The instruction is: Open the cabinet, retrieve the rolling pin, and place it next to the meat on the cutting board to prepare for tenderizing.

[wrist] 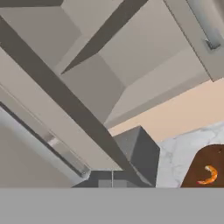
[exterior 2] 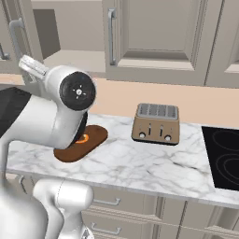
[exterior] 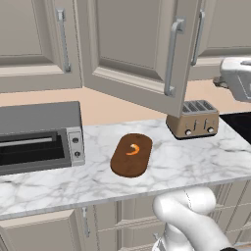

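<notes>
The cabinet (exterior: pixel 137 49) has its left door swung out over the counter, and its right door is closed. In the hand view I look up into the open cabinet (wrist: pixel 109 65), where bare walls and a shelf show. The rolling pin is out of view. My gripper (wrist: pixel 112 181) is shut with nothing in it, close by the open door's silver handle (wrist: pixel 52 144). The dark oval cutting board (exterior: pixel 131 156) lies on the marble counter with the small orange meat (exterior: pixel 133 149) on it. My arm (exterior 2: pixel 70 107) covers part of the cutting board (exterior 2: pixel 93 137).
A toaster (exterior: pixel 193 120) stands to the right of the board and a toaster oven (exterior: pixel 39 139) to its left. A black cooktop (exterior 2: pixel 224 156) lies at the counter's right end. The open door overhangs the counter behind the board.
</notes>
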Motion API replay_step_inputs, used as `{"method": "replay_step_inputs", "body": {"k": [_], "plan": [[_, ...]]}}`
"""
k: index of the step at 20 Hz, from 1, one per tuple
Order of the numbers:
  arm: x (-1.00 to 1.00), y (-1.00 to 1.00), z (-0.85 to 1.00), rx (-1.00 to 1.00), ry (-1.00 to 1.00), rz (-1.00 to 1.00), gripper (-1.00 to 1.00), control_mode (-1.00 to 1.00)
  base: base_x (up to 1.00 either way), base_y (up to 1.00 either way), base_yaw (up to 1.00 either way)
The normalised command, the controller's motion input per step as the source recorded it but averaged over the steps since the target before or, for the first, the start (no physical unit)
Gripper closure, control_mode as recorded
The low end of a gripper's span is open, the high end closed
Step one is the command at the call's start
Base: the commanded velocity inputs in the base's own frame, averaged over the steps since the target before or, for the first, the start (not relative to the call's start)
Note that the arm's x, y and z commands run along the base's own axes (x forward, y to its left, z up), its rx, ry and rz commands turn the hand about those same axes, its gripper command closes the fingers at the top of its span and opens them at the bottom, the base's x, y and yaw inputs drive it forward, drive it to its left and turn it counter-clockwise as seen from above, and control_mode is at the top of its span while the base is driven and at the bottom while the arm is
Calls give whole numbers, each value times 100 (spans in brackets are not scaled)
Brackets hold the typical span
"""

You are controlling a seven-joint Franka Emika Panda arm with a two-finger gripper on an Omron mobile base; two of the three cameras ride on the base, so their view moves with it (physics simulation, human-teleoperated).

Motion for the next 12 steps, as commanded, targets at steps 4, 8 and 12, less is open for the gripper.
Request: {"method": "replay_step_inputs", "body": {"k": [4,8,12], "plan": [[75,0,-23,7,11,28,100,-100,0,0,0],[65,2,-42,8,0,36,100,-100,0,0,0],[52,26,-44,5,1,42,100,-100,0,0,0]]}}
